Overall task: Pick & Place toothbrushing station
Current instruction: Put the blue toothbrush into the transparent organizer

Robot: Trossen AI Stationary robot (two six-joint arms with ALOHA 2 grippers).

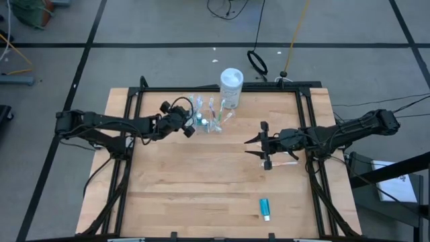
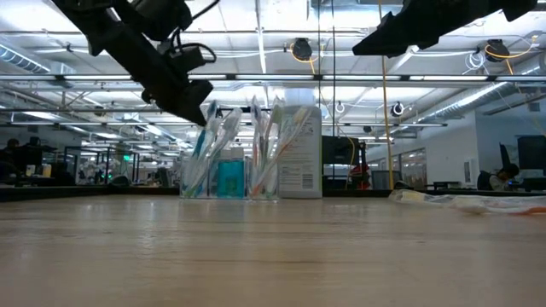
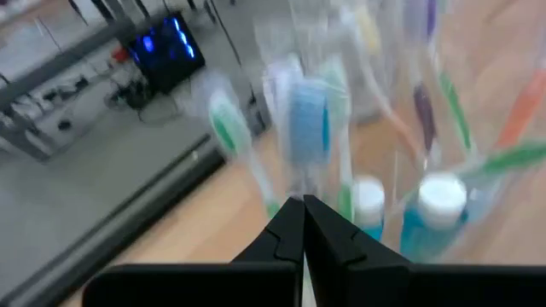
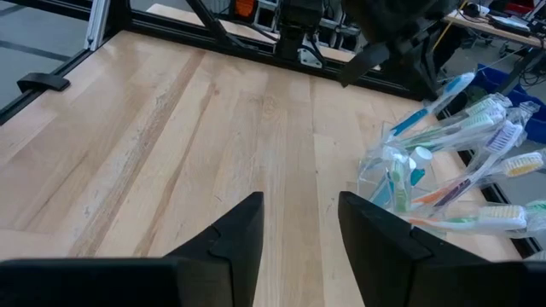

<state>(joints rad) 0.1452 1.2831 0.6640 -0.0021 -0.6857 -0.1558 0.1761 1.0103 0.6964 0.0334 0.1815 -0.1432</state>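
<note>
Toothbrushing station (image 1: 209,115) of clear plastic, upright compartments filled with slim colourful toothbrushes, set near wooden table's (image 1: 201,181) far edge beside white cylindrical tub (image 1: 231,87), left gripper (image 1: 190,129) pressed shut at its side, right gripper (image 1: 255,146) held partly open, empty.

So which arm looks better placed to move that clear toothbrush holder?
Probably the left. Its gripper is shut right at the holder, while the right gripper hangs open, apart from it, over the table.
</note>
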